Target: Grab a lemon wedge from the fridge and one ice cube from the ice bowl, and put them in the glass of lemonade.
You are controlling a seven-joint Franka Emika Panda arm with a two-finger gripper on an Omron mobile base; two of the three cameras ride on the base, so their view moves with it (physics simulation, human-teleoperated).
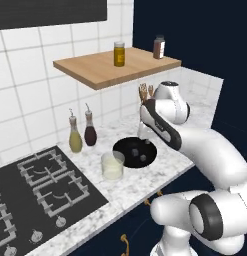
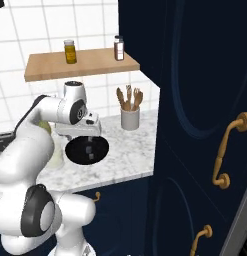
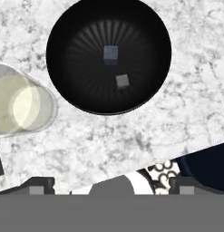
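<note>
Black against the pale marble counter (image 3: pixel 177 113), the ice bowl (image 3: pixel 63 86) sits directly under the hand, holding two small grey ice cubes (image 3: pixel 110 53) near its middle, close together but apart. The gripper (image 3: pixel 111 188) hovers above the bowl's near rim, jaws spread as wide as they go and holding nothing. From the claw, the cubes lie ahead and below, so the coming move looks like a short advance over the bowl's centre, then a straight descent onto one cube; the cubes have no long axis to align with. Just left of the bowl, in the left base view, stands the glass of lemonade (image 1: pixel 112 165), its rim near the bowl (image 1: pixel 124 150) but apart. I cannot make out a lemon wedge in the glass. Oil and vinegar bottles (image 1: pixel 75 135) stand farther left, near the cooktop (image 1: pixel 40 185).
</note>
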